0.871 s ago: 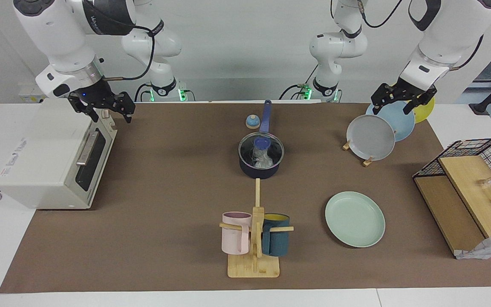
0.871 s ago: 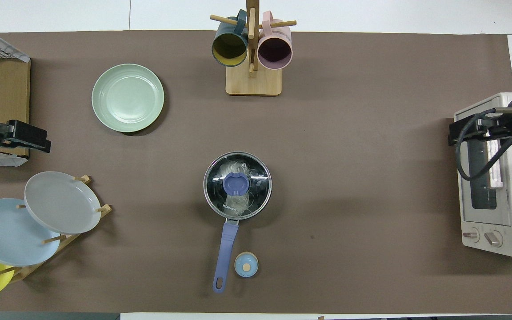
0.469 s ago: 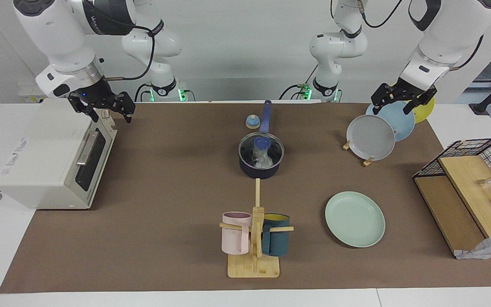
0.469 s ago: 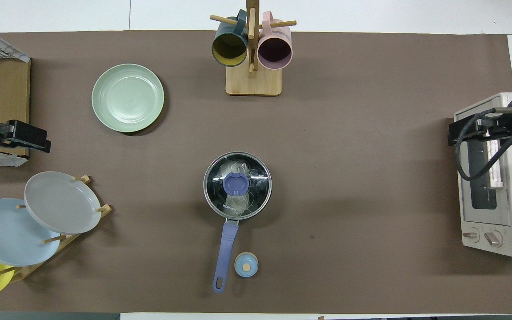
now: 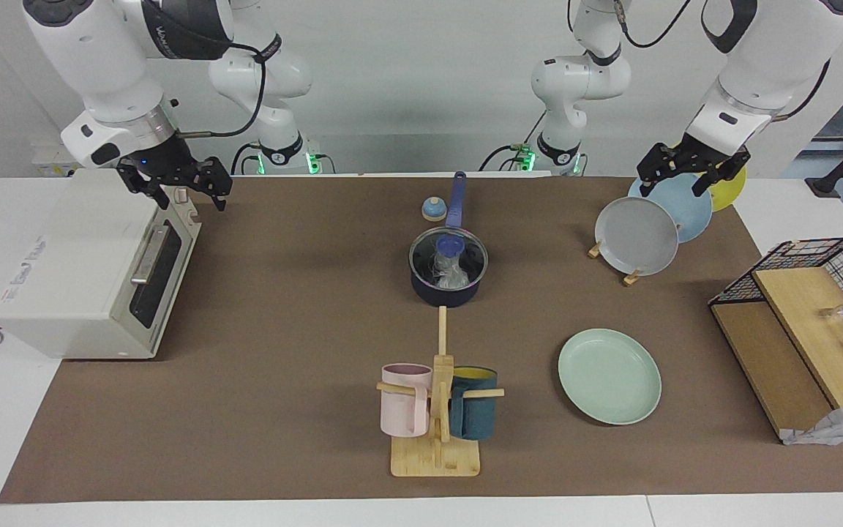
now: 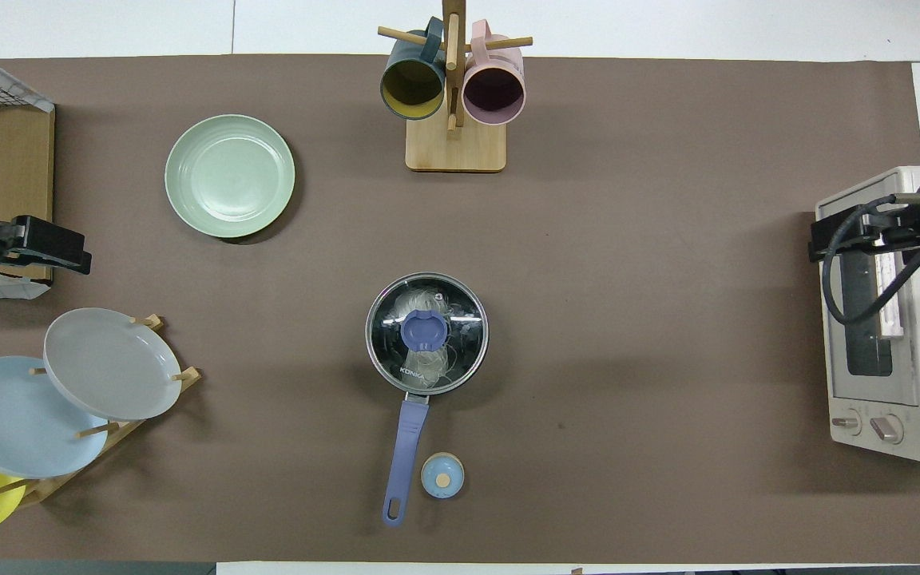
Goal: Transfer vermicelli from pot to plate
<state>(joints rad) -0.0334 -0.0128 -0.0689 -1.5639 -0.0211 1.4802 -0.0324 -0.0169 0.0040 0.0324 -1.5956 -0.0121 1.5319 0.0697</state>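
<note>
Glass-lidded round navy pot (image 5: 446, 288) w/ translucent vermicelli (image 5: 452, 277); smooth mint plate (image 5: 609, 375).

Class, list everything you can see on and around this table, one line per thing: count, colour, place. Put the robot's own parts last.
pot: one, navy, mid-table, lidded.
glass lid: one, blue knob, on the pot.
vermicelli: one white bundle, in the pot.
plate: one, mint green, farther from the robots than the pot, toward the left arm's end.
racked plates: three, grey, light blue, yellow.
mugs: two, pink and teal, on a wooden stand.
toaster oven: one, white, right arm's end.
left gripper: open, near the racked plates.
right gripper: open, over the toaster oven.
</note>
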